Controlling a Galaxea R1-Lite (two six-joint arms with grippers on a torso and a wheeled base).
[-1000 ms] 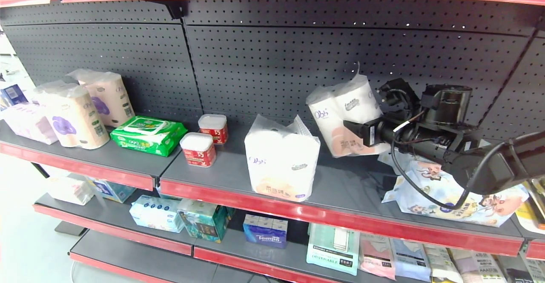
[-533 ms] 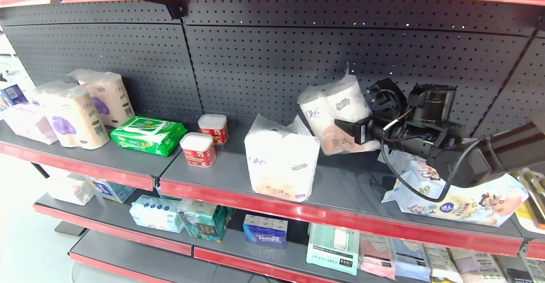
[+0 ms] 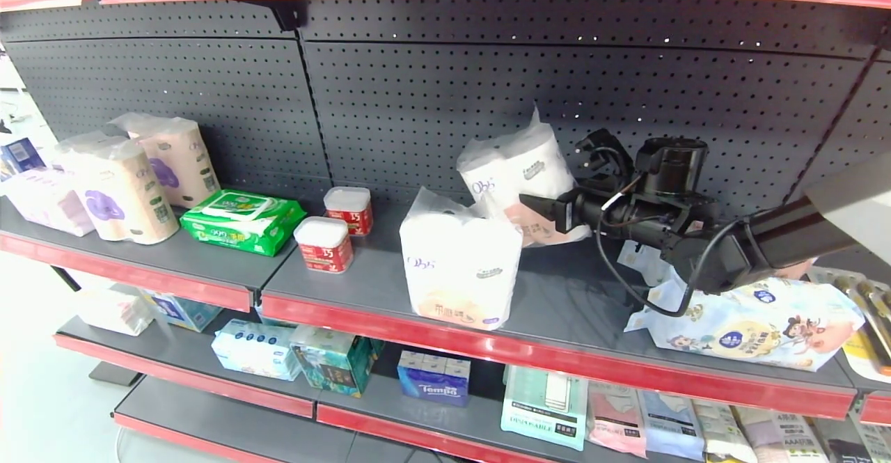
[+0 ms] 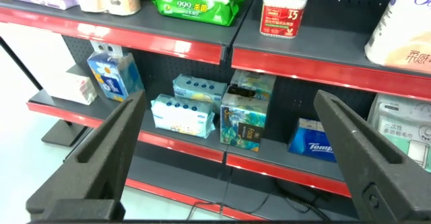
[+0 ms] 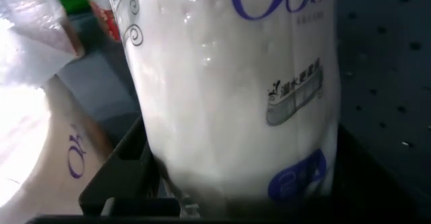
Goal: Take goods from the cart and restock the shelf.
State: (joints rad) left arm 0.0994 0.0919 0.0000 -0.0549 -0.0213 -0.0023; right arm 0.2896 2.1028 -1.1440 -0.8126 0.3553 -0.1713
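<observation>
Roll pack (image 3: 502, 169) in right pincer (image 3: 541, 209) over shelf (image 3: 565, 304)

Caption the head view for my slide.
Right gripper holds a tilted white plastic-wrapped toilet-roll pack at the back of the dark grey metal shelf, behind a matching upright pack.

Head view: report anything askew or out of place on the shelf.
The toilet paper pack clamped in the right end effector is tilted over the shelf, not standing flat like the matching pack upright in front of it.
</observation>
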